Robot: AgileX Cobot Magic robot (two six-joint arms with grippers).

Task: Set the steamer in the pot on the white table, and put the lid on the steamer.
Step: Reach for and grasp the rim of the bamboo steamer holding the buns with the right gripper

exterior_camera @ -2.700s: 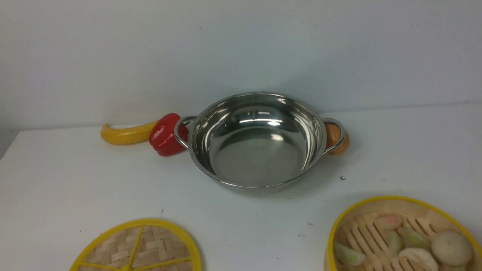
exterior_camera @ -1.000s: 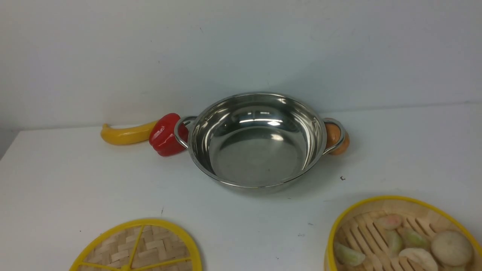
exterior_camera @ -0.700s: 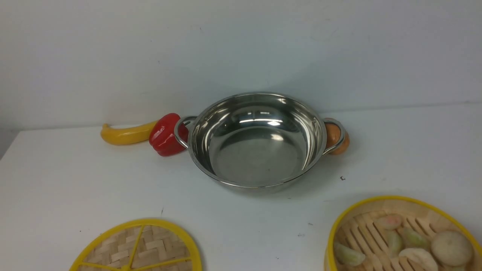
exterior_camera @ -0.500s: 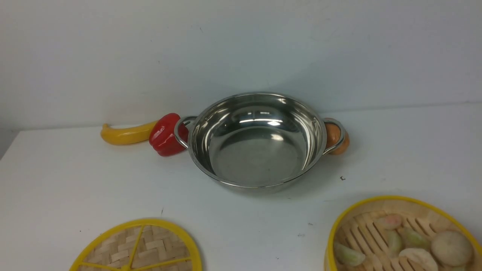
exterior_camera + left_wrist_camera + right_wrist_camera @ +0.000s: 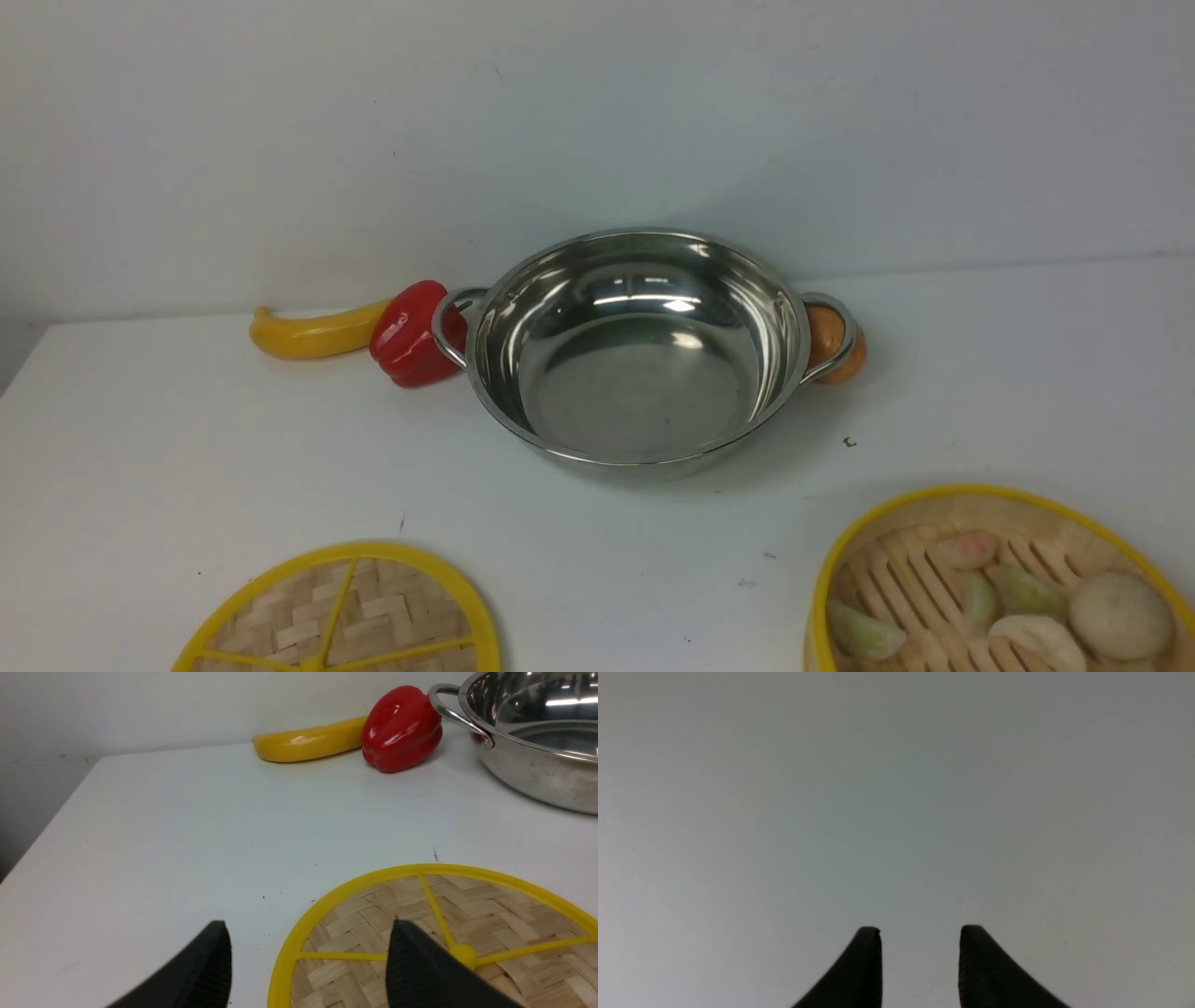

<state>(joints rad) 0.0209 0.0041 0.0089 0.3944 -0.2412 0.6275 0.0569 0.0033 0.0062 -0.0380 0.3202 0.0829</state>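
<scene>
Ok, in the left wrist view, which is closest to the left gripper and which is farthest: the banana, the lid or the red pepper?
1. lid: right at the left gripper, partly under one finger.
2. red pepper and banana: both far off at the back, side by side. They are too close to call.

Empty pot (image 5: 639, 347) centre; lid (image 5: 345, 616) near-left; steamer (image 5: 980, 489) near-right.

No text, label, brand, number or sign can be read in any view. A small dark mark (image 5: 849, 441) on the white table (image 5: 187, 448) cannot be made out as a character.
</scene>
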